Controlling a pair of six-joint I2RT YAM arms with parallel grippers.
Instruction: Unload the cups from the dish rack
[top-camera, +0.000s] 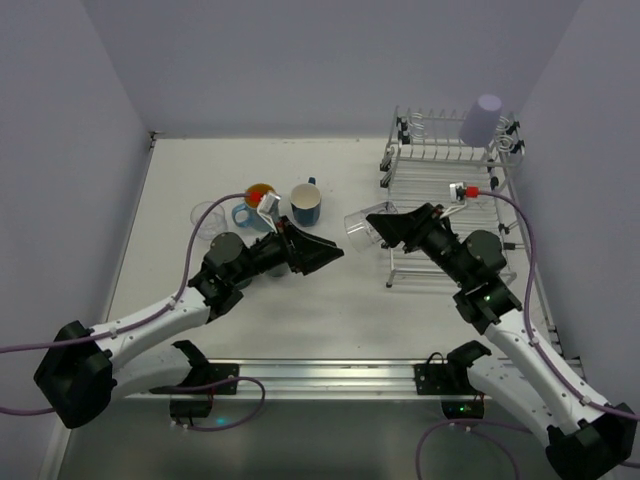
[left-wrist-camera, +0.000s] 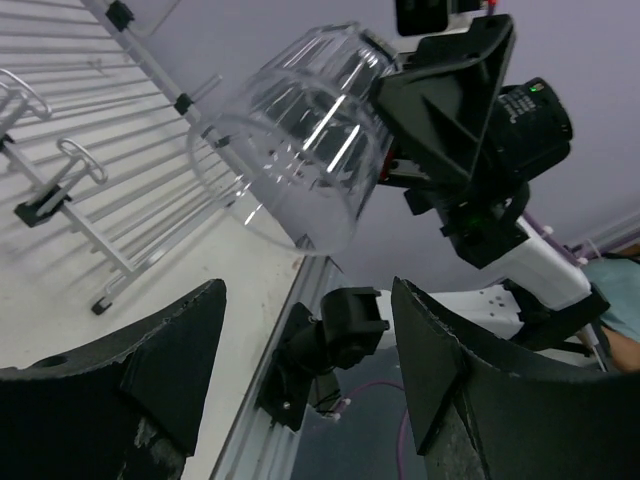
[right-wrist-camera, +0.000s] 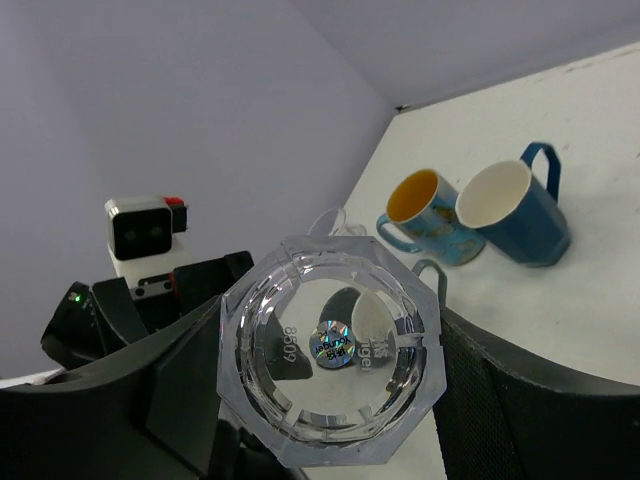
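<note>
Closest to my right wrist camera is the clear glass (right-wrist-camera: 330, 350), a faceted tumbler pinched on its sides near the base by the right fingers (right-wrist-camera: 520, 400). It lies on its side in the air, well above the tabletop (top-camera: 340, 300), just off the dish rack (top-camera: 440, 160), with its open mouth turned towards the left arm. The left fingers (left-wrist-camera: 160, 360) are spread wide, empty, facing that mouth and apart from it. I judge the glass light but rigid, slick and breakable, so I'd take it across the faceted wall near the rim, where flat faces give purchase, with modest squeeze. An orange-lined mug (right-wrist-camera: 425, 215) and a white-lined mug (right-wrist-camera: 520, 210) already stand on the tabletop, and a lavender tumbler (top-camera: 482, 118) sits upturned on the rack.
</note>
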